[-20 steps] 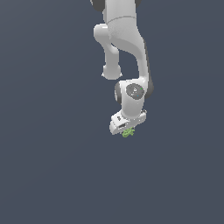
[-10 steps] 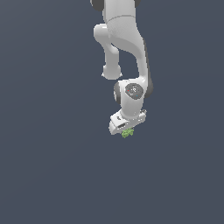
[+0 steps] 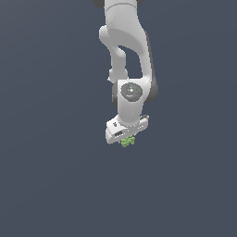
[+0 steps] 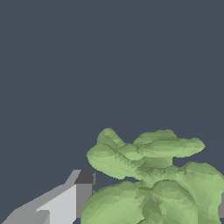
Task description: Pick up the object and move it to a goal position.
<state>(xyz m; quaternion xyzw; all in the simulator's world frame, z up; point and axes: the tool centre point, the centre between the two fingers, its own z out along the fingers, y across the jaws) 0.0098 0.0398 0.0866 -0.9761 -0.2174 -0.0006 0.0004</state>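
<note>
The object [image 3: 128,142] is a tiny light-green leafy lump with a jagged outline, sitting right under the white gripper [image 3: 126,139] in the exterior view. The arm reaches straight down from the top of that view. In the wrist view the object [image 4: 148,175] fills the space between the two fingers. One grey-white finger [image 4: 81,197] presses against one side of it, and the other finger only shows as a sliver at the frame edge. The gripper is shut on the object.
Only a plain dark grey-blue surface [image 3: 51,185] shows around the arm in both views. No other objects, containers or edges are in view.
The arm, with the object in the gripper, has shifted a little toward the exterior view's left. The grip looks the same.
</note>
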